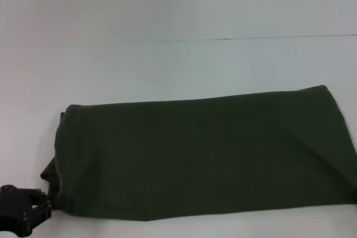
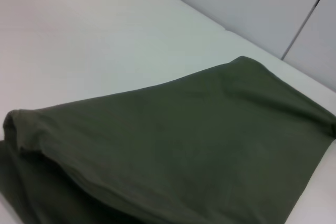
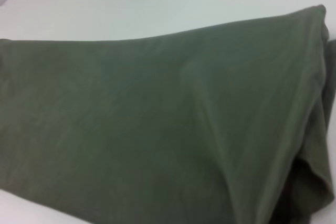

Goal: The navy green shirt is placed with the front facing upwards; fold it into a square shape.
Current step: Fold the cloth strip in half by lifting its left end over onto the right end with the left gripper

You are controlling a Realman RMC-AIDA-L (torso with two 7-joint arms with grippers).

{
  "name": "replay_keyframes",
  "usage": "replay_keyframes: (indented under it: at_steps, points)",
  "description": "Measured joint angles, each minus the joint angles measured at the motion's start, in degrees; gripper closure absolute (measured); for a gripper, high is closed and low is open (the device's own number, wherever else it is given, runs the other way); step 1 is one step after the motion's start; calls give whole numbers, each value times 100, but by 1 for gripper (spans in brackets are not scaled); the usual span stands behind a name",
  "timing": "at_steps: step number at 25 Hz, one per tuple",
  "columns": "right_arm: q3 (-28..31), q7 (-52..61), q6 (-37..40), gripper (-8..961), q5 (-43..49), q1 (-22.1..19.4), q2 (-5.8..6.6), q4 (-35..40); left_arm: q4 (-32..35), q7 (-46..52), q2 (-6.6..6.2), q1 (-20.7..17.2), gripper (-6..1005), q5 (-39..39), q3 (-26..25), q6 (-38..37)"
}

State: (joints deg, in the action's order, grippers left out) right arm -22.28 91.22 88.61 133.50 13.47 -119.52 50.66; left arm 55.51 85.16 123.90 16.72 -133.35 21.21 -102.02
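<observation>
The navy green shirt [image 1: 206, 157] lies on the white table as a long band running left to right, plain green side up, with no lettering showing. Its left end is bunched and slightly lifted. My left gripper [image 1: 49, 203] sits at the shirt's near left corner, touching the cloth edge. The left wrist view shows the shirt [image 2: 184, 145] from that end, with a rolled fold close to the camera. The right wrist view is filled by the shirt [image 3: 157, 124], with a folded edge at one side. My right gripper is out of view.
The white table [image 1: 167, 71] stretches behind the shirt to a seam line at the back wall. A narrow strip of table shows in front of the shirt. The shirt's right end reaches the head view's right edge.
</observation>
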Motion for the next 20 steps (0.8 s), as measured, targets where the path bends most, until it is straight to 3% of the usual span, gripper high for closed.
replay_keyframes:
  at_steps: [7, 10, 20]
  points:
    - [41, -158, 147, 829, -11, 35, 25, 80, -49, 12, -7, 45, 910, 14, -67, -37]
    - [171, -180, -2, 789, -20, 71, 6, 173, -62, 36, -8, 92, 779, 24, -290, -27]
    - [593, -206, -586, 366, -133, 414, 36, 216, -95, 521, -13, 217, 454, 203, -619, 482]
